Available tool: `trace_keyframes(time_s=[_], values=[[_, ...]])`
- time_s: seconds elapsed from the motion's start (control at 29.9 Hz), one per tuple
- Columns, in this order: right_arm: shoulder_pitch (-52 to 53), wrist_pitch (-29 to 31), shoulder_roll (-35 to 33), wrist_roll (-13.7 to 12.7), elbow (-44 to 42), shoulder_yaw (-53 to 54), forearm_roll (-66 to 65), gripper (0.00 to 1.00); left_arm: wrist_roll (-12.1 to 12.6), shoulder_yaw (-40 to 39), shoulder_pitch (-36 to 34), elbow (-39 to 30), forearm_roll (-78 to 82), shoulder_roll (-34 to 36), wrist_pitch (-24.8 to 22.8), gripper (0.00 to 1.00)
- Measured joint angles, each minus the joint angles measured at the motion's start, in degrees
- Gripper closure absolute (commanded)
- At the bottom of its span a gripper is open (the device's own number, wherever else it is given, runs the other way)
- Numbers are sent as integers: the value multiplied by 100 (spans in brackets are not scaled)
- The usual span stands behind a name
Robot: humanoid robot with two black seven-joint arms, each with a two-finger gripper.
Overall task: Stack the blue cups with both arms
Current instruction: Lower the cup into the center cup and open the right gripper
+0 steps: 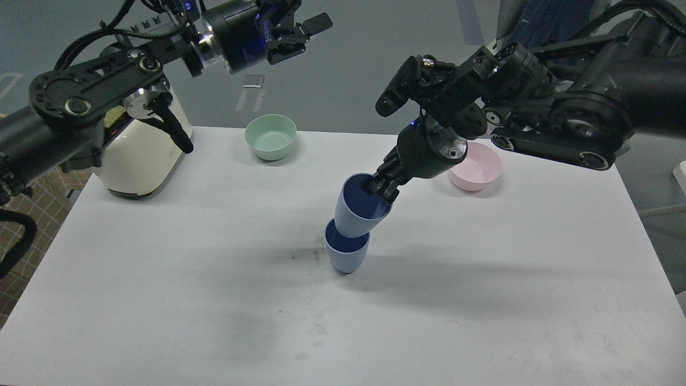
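Observation:
One light-blue cup (345,257) stands upright on the white table (161,300) near its middle. My right gripper (379,188) is shut on the rim of the second blue cup (356,212), which hangs tilted with its base in the mouth of the standing cup. My left gripper (305,29) is open and empty, raised high at the back left, far from both cups.
A mint-green bowl (270,136) sits at the back centre-left and a pink bowl (476,166) at the back right, partly behind my right arm. A cream-coloured appliance (139,161) stands at the back left corner.

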Motion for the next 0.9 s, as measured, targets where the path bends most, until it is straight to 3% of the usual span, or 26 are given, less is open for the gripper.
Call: trace_keyframes(time_s=[0.5, 0.63, 0.9], values=[[-37, 31, 155, 0, -2, -97, 195, 100, 0, 0, -4, 11, 9, 36, -7, 3], [-39, 31, 195, 0, -13, -101, 216, 81, -7, 0, -4, 11, 9, 42, -7, 3], [-40, 37, 201, 0, -15, -119, 372, 62, -8, 0, -4, 10, 9, 42, -8, 3]])
